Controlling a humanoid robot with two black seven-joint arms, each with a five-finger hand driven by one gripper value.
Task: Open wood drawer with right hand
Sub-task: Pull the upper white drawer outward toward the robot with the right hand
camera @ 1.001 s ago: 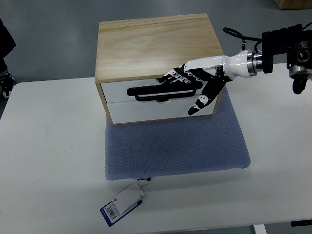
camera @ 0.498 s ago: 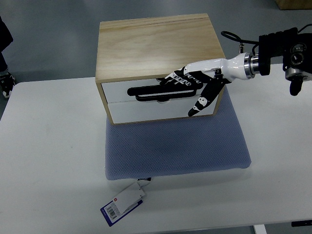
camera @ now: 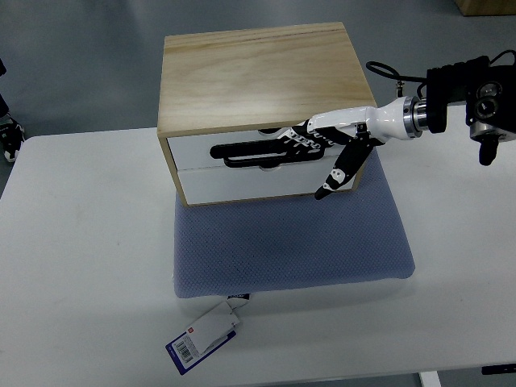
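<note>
Right hand (camera: 322, 143) has been rotated edge-on since 1 second ago, fingers (camera: 297, 139) hooked onto the black handle (camera: 262, 151) of the wood drawer (camera: 262, 165), apparently not yet pulled out.

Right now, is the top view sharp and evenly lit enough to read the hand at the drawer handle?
Top view: even, soft lighting, no glare; right hand and black handle on the wood drawer are sharp; faint shadow falls on the blue mat below the box.
</note>
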